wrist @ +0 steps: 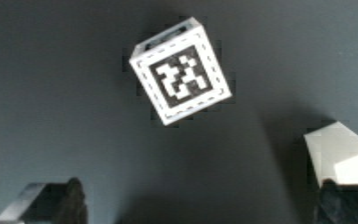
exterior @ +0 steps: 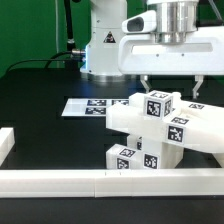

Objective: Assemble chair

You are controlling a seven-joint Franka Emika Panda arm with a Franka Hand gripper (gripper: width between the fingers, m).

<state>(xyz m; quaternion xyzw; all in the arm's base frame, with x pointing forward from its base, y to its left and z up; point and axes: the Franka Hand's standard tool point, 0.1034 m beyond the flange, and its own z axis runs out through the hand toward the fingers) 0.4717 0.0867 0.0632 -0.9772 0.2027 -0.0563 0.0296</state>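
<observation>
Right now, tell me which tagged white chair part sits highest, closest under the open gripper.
The tilted block on top of the pile, just below the gripper; the other tagged parts lie lower, toward the border rail.

The black table (exterior: 40,85) carries the marker board (exterior: 85,106), white chair parts (exterior: 160,135) and, apparently, a border rail (exterior: 60,181).

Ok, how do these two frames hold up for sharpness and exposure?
Exterior view: the chair is fairly sharp, its white faces bright against the black table, tags readable. Wrist view: dim and soft, one tagged part readable but blurry, hand fingers out of focus at the frame edge.
</observation>
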